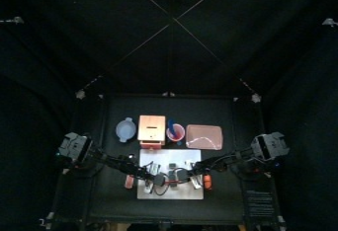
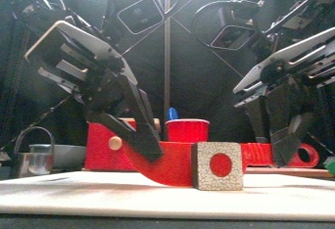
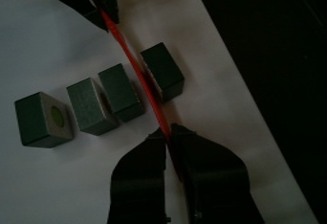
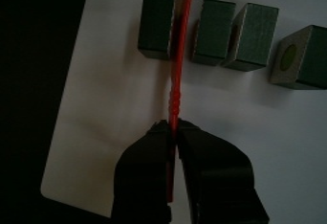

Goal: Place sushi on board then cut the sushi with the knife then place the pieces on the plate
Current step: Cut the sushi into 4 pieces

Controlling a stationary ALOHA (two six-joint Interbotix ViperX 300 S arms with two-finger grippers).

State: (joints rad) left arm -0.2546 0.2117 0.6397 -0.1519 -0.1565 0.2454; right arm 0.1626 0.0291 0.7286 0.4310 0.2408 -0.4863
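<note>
The white board (image 1: 192, 158) lies at the table's front. On it a row of dark green sushi blocks (image 3: 102, 99) stands, the same blocks (image 4: 230, 33) also showing in the right wrist view. A red knife (image 3: 134, 60) lies across the row, with one block (image 3: 163, 72) on one side and three on the other. My left gripper (image 3: 170, 142) is shut on one end of the knife (image 4: 182, 46), and my right gripper (image 4: 173, 130) is shut on the other end. From the front, the nearest block (image 2: 218, 164) shows a red dot on its end face.
Behind the board stand a blue-grey bowl (image 1: 126, 129), the wooden box with a red front (image 1: 152, 128) and the pink tray (image 1: 204, 134). A red cup (image 2: 187, 130) rises behind the knife. A small metal pail (image 2: 37, 158) sits at the far left.
</note>
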